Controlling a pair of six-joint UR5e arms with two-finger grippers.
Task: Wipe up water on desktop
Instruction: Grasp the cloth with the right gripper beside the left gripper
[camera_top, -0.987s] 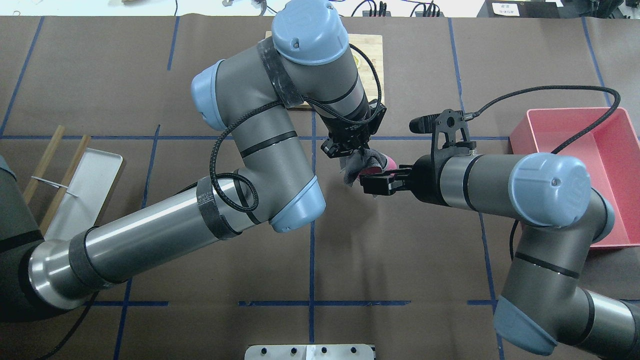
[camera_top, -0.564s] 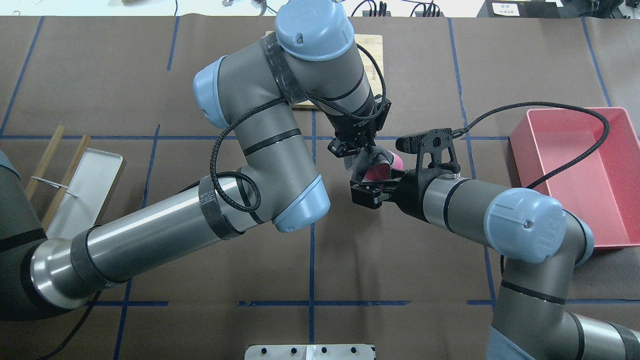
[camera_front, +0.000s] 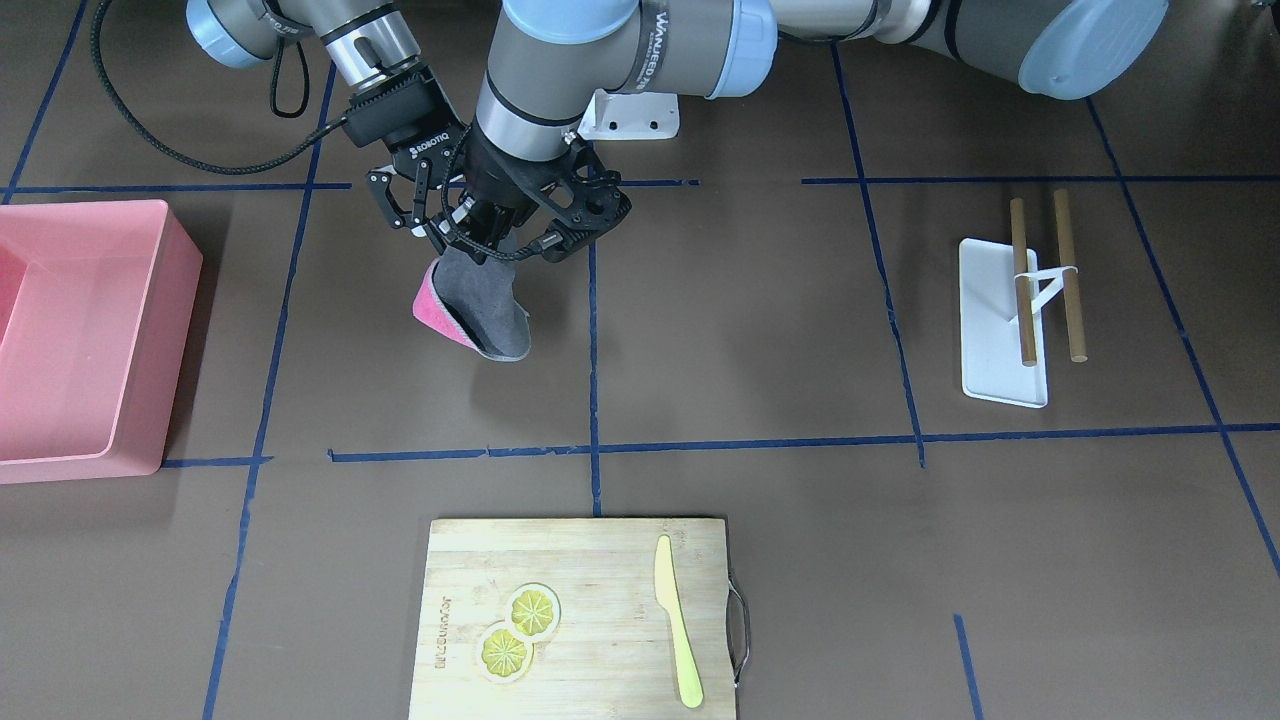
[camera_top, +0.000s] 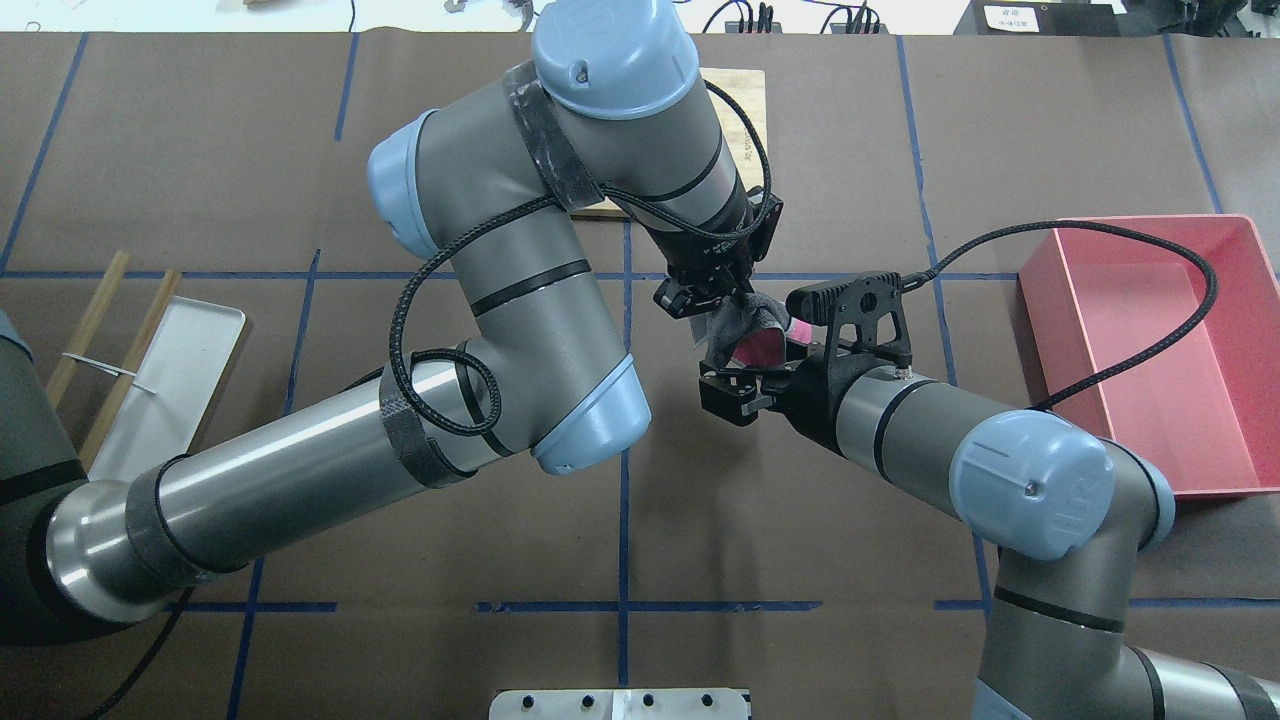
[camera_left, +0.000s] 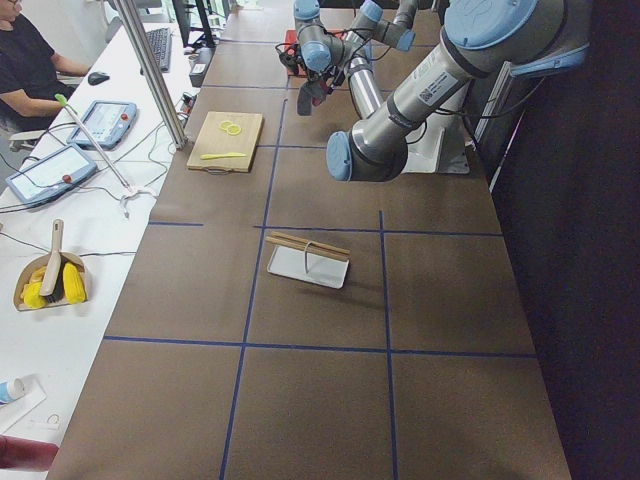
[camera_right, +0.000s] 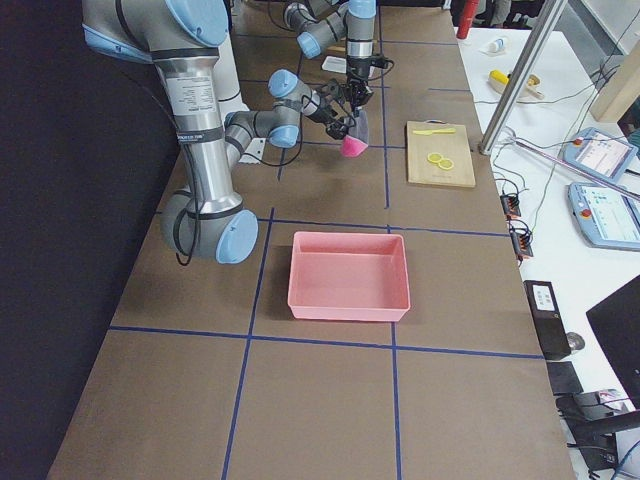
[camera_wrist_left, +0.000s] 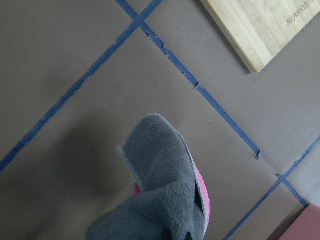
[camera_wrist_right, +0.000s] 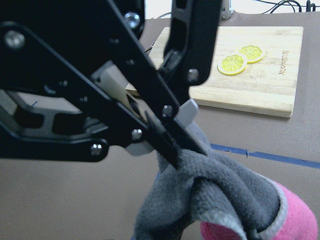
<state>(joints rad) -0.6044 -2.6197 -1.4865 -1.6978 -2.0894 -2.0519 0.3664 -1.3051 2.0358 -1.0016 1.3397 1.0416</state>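
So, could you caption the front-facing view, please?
Left gripper holds a grey-pink cloth above the desktop, right gripper alongside.

- The desktop (camera_front: 760, 330) is seen as a flat matte brown surface, divided into a grid by thin dark blue tape lines (camera_front: 760, 441).
- A pink rectangular bin (camera_front: 80, 330) is set on it at the robot's right end.
- A pale wooden cutting board (camera_front: 600, 560) is laid flat near the operators' edge, just beyond a cross line of tape.
- A white tray (camera_front: 985, 330) is placed towards the robot's left end, with two wooden rods (camera_front: 1066, 280) joined by a white clip; whether the rods rest on the tray or are held above it cannot be told.
- A white plate (camera_front: 635, 115) with dark bolts is fixed at the robot's edge.
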